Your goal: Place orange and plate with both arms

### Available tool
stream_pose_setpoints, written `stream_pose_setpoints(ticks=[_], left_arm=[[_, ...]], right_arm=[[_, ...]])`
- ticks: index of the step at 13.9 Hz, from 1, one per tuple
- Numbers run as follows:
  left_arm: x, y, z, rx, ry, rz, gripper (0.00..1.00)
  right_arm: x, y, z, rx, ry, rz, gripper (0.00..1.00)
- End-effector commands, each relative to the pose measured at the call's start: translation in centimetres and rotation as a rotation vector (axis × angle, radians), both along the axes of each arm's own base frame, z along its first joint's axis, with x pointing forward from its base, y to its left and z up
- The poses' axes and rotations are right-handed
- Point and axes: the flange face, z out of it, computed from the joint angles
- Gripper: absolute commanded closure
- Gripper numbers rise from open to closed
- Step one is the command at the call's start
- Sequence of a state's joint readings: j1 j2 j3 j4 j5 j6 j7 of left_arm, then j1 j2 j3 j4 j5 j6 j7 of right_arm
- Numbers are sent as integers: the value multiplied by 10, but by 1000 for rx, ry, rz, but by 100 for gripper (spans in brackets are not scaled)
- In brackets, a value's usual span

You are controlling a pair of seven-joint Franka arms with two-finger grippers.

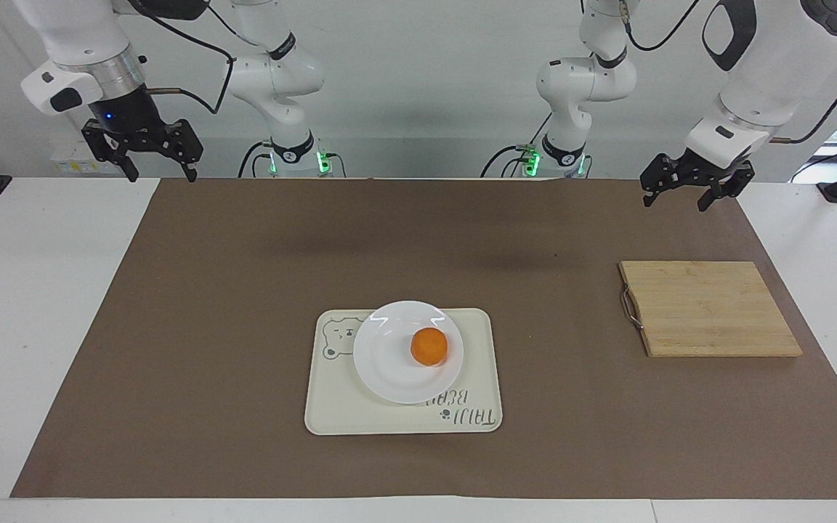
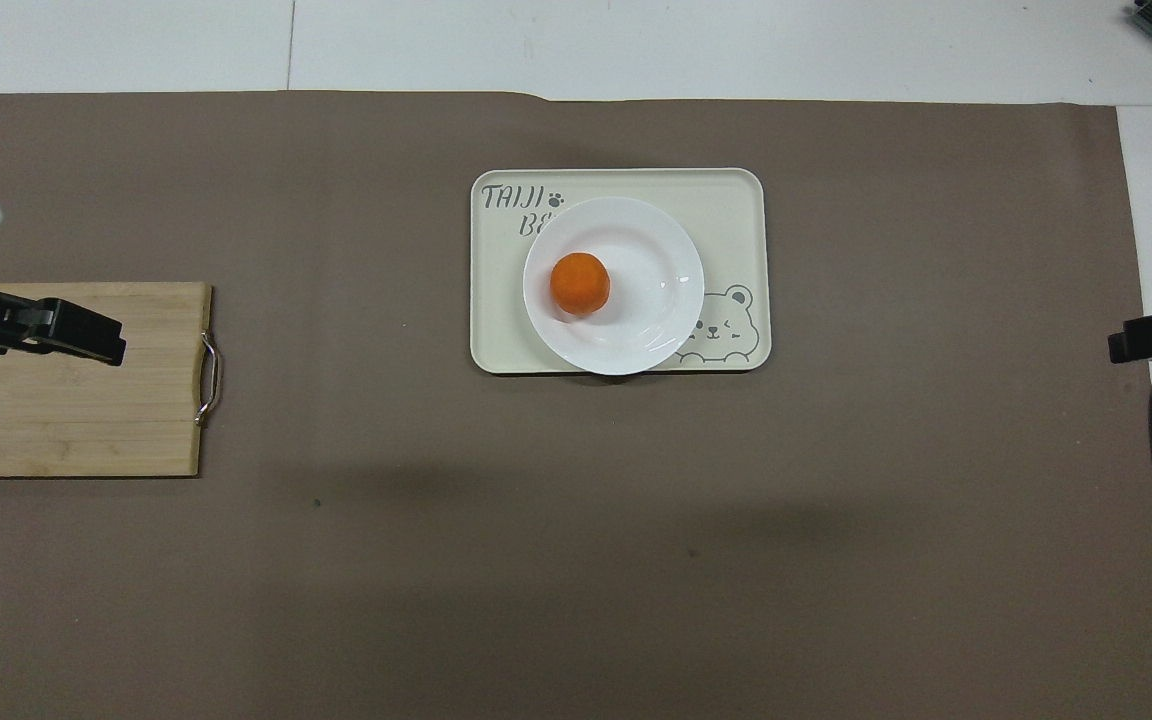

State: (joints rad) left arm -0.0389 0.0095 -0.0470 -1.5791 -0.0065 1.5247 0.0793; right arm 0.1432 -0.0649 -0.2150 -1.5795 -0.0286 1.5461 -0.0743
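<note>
At the upper left of the facing view my right tool (image 1: 158, 171) hangs in the air over the edge of the brown mat (image 1: 244, 290), its fingers wide apart and holding nothing. In the middle of the frame the white plate (image 1: 389, 363) sits on the cream bear tray (image 1: 404, 418), and the orange (image 1: 429, 346) rests in the plate. At the right lies the wooden board (image 1: 709, 309) on the surface (image 1: 26, 327). At the upper right my left tool (image 1: 680, 201) hangs over the mat, spread apart and empty too.
</note>
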Motion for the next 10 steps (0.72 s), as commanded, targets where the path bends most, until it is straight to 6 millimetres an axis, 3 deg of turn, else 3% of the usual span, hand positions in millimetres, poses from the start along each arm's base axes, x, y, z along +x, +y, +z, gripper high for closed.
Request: stream_pose_setpoints(ticks=[1,6,10], left_arm=[[0,4,4,20,2,-1,0],[0,3,4,20,2,-2,0],[0,4,4,20,2,-1,0]], right_arm=[[-7,1,1,16,5,-8,0],[-6,4,2,14,-2,-9,0],[-6,-5,0,17,6,-28,0]])
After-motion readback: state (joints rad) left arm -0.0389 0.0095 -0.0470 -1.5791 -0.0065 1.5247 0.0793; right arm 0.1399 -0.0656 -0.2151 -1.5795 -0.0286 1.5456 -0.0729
